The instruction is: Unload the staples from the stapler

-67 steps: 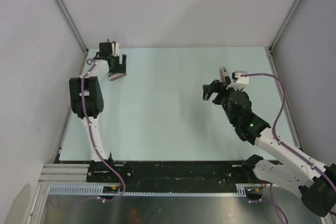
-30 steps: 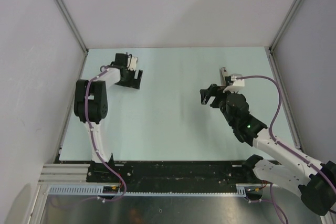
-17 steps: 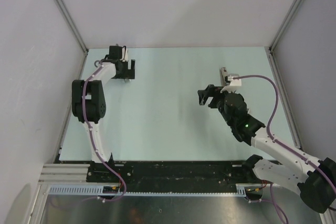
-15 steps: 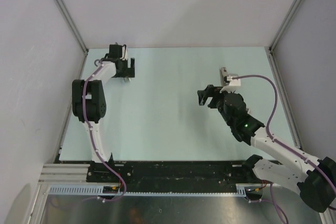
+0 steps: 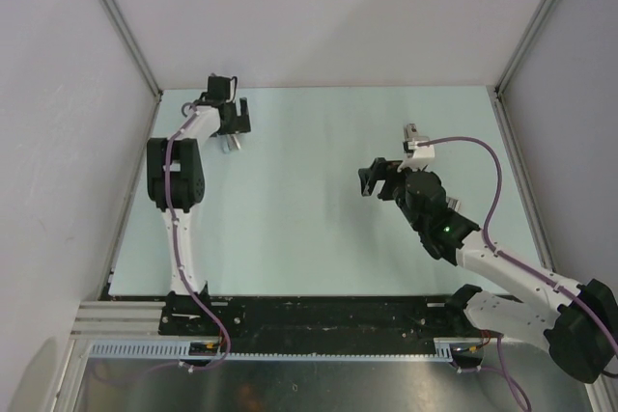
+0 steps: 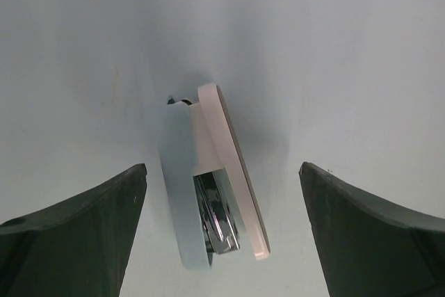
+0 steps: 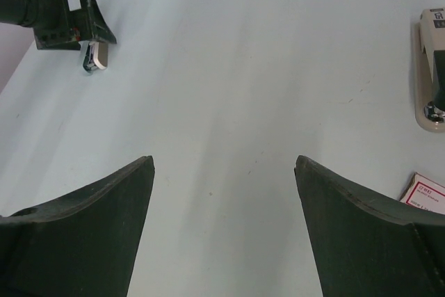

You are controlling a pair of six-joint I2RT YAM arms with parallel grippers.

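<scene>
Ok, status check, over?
Left gripper and right gripper open, empty. Small pale stapler with chrome part lying between left fingers, ungripped. Nothing blocking.

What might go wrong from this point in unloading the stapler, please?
1. The stapler lies on its side, skewed between the left hand's open fingers; a closing grip may twist it or squirt it away.
2. It sits near the far-left corner of the table, where the outstretched left arm probably has little room to correct a miss.
</scene>
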